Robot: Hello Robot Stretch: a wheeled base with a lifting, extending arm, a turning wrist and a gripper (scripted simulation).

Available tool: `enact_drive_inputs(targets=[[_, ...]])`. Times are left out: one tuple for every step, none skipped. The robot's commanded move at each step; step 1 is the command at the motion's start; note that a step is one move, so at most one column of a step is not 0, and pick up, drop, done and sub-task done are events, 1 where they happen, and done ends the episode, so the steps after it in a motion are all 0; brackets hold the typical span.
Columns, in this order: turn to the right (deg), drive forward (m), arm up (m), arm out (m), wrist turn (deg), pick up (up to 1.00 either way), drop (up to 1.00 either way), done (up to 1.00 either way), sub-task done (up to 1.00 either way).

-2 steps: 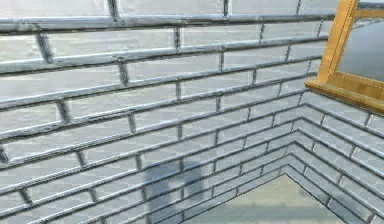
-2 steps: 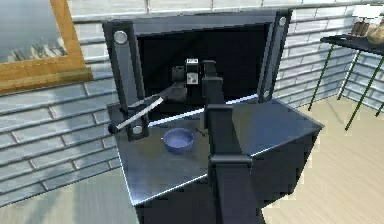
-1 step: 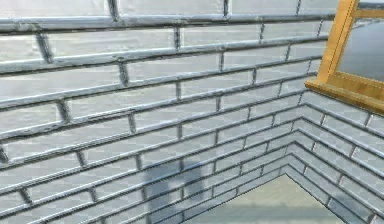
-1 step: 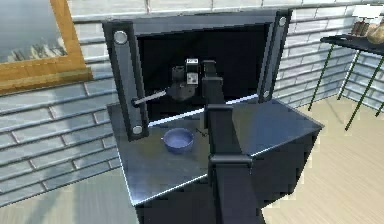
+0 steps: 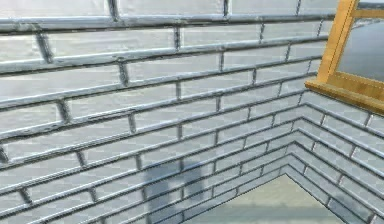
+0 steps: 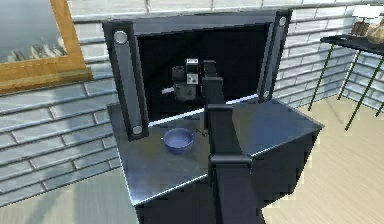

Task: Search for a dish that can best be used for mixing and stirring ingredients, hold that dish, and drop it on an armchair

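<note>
The dark square arm bar rises over a dark glossy cabinet top. The small round blue bowl sits there, just left of the bar. Beyond, the gripper blends into a wide black television screen; whether it holds anything cannot be told. Behind are a white brick wall and a wood-framed window, cut off at the edge.

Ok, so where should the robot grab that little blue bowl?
Probably by its rim, coming down from above. The blue bowl sits upright, open side up, on the dark stand, so its thin edge is free, while the screen behind blocks that side.
</note>
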Motion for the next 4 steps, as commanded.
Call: enact_drive_inputs(targets=[[0.0, 0.00, -0.30, 0.00, 0.0, 0.00, 0.00, 0.00, 0.00], [0.0, 0.00, 0.00, 0.00, 0.0, 1.00, 0.00, 0.00, 0.00], [0.0, 0.00, 0.10, 0.00, 0.0, 0.00, 0.00, 0.00, 0.00], [0.0, 0.00, 0.26, 0.00, 0.0, 0.00, 0.00, 0.00, 0.00]])
